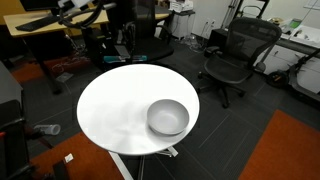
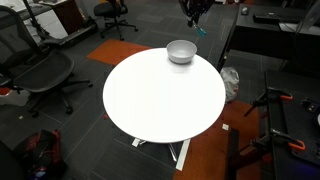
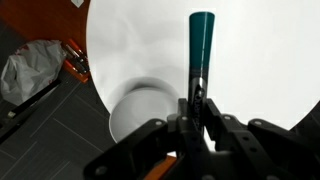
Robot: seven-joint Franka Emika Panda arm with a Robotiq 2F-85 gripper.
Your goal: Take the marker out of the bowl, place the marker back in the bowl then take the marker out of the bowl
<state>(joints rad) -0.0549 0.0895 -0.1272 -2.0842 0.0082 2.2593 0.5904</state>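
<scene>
In the wrist view my gripper point(image 3: 197, 100) is shut on the marker point(image 3: 201, 40). The marker's dark body sits between the fingers and its teal-blue end points away over the round white table point(image 3: 260, 60). The matt grey bowl point(image 3: 143, 112) lies below and to the left of the jaws, blurred and apart from the marker. In both exterior views the bowl point(image 1: 168, 117) point(image 2: 181, 51) stands near the table's edge with nothing visible inside. In an exterior view the gripper point(image 2: 194, 12) hangs well above the bowl with the marker's teal end point(image 2: 200, 31) pointing sideways.
Black office chairs point(image 1: 232, 55) point(image 2: 40, 70) stand on the dark floor around the table point(image 2: 165, 95). A desk point(image 1: 45, 25) lies behind. A grey plastic bag point(image 3: 28, 75) sits on the floor beside the table's edge. Orange carpet point(image 1: 290, 150) borders one side.
</scene>
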